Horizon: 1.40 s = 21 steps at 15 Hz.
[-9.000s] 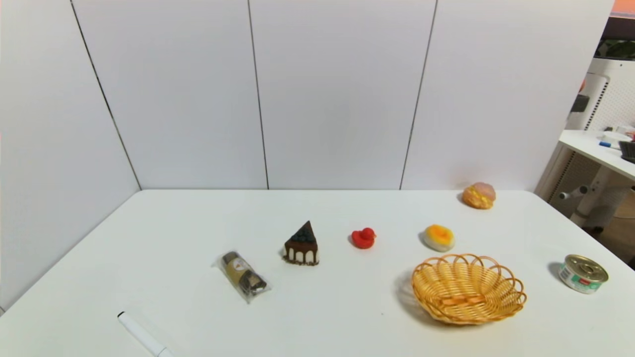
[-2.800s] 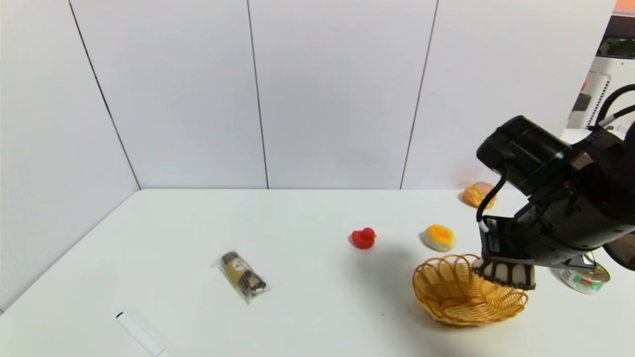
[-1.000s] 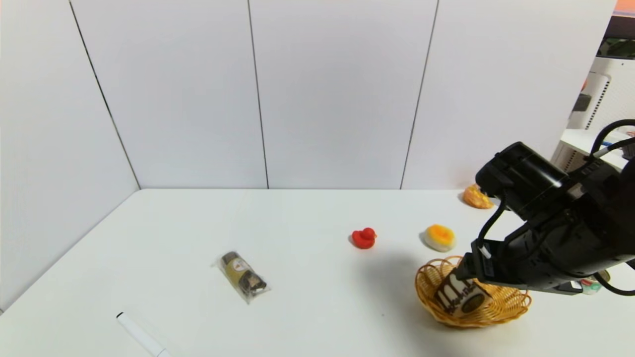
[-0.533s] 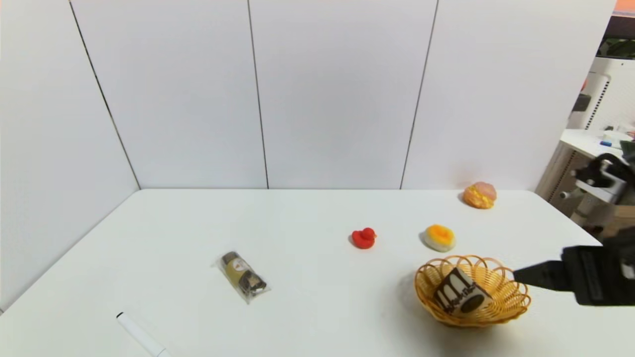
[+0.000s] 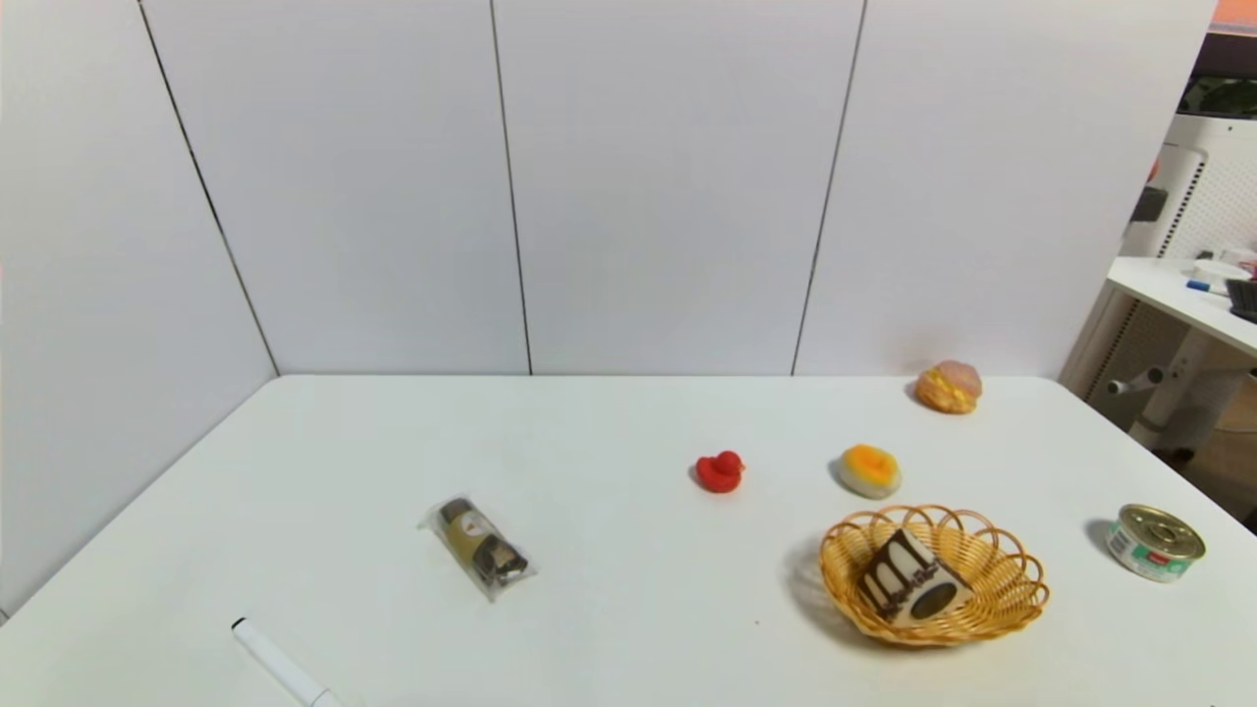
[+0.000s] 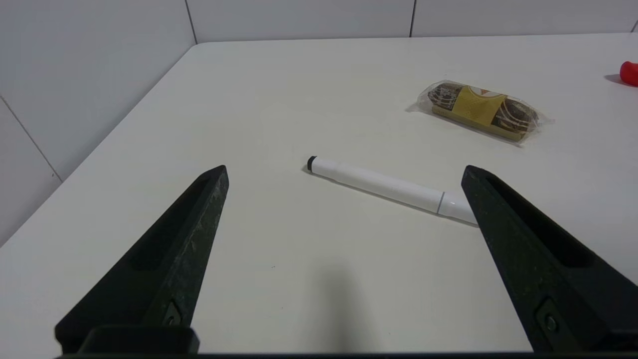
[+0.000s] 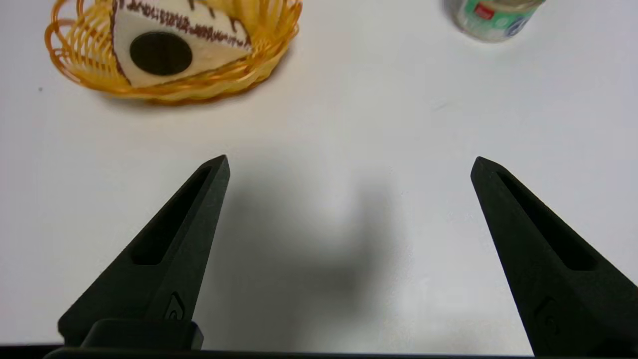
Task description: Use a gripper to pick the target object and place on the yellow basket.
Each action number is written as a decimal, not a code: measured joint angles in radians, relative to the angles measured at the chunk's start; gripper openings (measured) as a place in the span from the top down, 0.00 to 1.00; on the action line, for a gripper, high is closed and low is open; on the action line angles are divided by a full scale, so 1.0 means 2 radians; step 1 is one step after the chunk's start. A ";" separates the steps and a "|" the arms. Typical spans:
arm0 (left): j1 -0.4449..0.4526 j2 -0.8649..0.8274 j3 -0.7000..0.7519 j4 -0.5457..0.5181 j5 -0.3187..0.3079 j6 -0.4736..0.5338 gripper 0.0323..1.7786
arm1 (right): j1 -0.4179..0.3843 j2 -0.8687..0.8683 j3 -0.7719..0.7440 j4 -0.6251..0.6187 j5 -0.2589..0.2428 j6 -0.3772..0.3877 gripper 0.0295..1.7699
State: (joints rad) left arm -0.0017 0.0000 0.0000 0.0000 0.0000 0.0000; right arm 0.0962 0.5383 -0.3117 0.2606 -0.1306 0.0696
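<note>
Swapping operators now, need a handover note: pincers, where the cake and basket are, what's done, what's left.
Left pincer: open, empty, low over the table near the marker.
Right pincer: open, empty, above bare table on the near side of the basket, out of the head view.
Cake: inside the basket, tipped on its side, base facing the camera.
Basket sits at the table's front right, between the round pastry and the can.
Done: pick and place.
Left: nothing visible; check the cake's tilt is acceptable.
</note>
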 joint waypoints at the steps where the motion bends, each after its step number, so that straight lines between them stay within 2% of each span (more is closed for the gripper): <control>1: 0.000 0.000 0.000 0.000 0.000 0.000 0.05 | -0.023 -0.035 0.031 -0.035 0.011 -0.020 0.05; 3: 0.000 0.000 0.000 0.000 0.000 0.000 0.05 | -0.050 -0.096 0.092 -0.088 0.022 -0.051 0.05; 5: 0.000 0.000 0.000 0.000 0.000 0.000 0.05 | -0.055 -0.148 0.133 -0.134 0.046 -0.063 0.04; 8: 0.000 0.000 0.000 0.000 0.000 0.000 0.05 | -0.053 -0.221 0.150 -0.128 0.068 -0.063 0.04; 13: 0.000 0.000 0.000 0.000 0.000 0.000 0.05 | -0.051 -0.265 0.155 -0.132 0.064 -0.030 0.04; 15: 0.000 0.000 0.000 0.000 0.000 0.000 0.05 | -0.051 -0.269 0.156 -0.133 0.052 -0.020 0.04; 21: 0.000 0.000 0.000 0.000 0.000 0.000 0.05 | -0.051 -0.270 0.156 -0.132 0.050 -0.018 0.04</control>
State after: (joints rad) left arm -0.0009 0.0000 0.0000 0.0000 0.0000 0.0000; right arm -0.0062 -0.0019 0.0000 -0.0043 -0.0311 0.0336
